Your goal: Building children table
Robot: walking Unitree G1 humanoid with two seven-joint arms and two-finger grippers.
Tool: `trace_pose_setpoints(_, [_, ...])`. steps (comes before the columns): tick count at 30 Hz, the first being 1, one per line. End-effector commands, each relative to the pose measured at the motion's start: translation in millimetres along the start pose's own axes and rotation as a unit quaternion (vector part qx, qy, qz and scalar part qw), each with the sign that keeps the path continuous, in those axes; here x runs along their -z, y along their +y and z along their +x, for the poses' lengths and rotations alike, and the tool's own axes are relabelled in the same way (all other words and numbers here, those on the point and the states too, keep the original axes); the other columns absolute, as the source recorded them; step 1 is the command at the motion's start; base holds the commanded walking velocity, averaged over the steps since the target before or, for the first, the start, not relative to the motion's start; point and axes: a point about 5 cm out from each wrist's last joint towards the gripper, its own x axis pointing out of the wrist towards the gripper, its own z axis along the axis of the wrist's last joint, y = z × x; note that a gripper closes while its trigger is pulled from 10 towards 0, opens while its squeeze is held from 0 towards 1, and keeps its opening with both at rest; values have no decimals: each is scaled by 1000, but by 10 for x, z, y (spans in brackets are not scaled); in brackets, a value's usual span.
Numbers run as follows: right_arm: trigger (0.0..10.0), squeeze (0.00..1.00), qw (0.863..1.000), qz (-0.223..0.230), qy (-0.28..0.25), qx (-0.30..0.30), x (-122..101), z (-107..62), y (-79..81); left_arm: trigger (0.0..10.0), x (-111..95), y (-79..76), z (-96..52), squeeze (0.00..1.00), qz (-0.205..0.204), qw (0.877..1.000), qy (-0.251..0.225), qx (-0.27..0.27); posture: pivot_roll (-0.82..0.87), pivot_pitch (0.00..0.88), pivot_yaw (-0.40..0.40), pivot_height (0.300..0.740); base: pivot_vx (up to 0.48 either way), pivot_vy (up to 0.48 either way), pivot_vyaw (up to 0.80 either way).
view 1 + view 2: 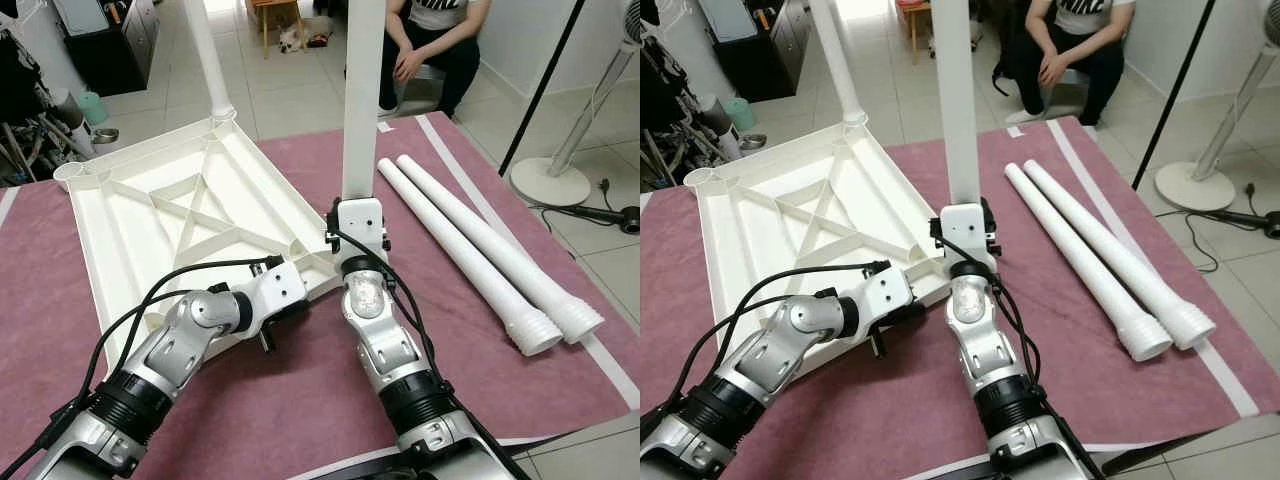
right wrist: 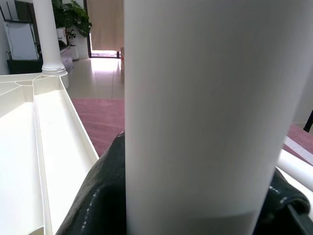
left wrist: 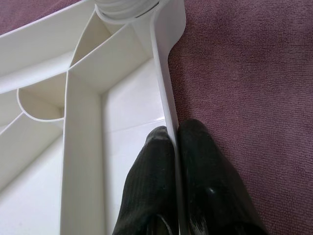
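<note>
Both silver arms reach forward and low, elbows bent, black cables looping along them. The left arm angles inward from the left, its white wrist block turned toward the right; the left tool (image 3: 172, 147) has its two black fingers (image 3: 146, 186) pinched together on the thin rim of the white tabletop (image 1: 180, 215), one finger on each side of the wall. The right arm runs straight ahead, wrist raised, and the right tool (image 1: 358, 205) clasps the upright white table leg (image 1: 362, 95) near its base, fingers wrapped around it.
</note>
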Motion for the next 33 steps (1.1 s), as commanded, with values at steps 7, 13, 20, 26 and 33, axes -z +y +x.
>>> trace_pose_setpoints(7, [10000,0,983,-40,152,90,663,-230,-264,0,-123,48,-42,0,37,999,-23,-1,-34,1,157,740,0,0,0])
trace_pose_setpoints(13, [10000,0,982,-8,168,90,693,-276,-179,0,-137,66,-29,0,39,999,-25,-1,-35,0,162,740,0,0,0])
trace_pose_setpoints(20, [10000,0,991,17,123,44,618,-256,-141,0,-141,89,-27,0,42,999,-25,-5,-34,0,158,740,0,0,0])
trace_pose_setpoints(26, [10000,0,994,24,101,34,599,-251,-187,431,-157,93,-14,0,43,999,-27,-9,-36,0,153,740,0,0,0])
trace_pose_setpoints(33, [10000,0,992,51,110,42,641,-251,-215,10000,-215,111,-1,1000,32,998,-43,-11,-37,0,156,740,0,0,0])
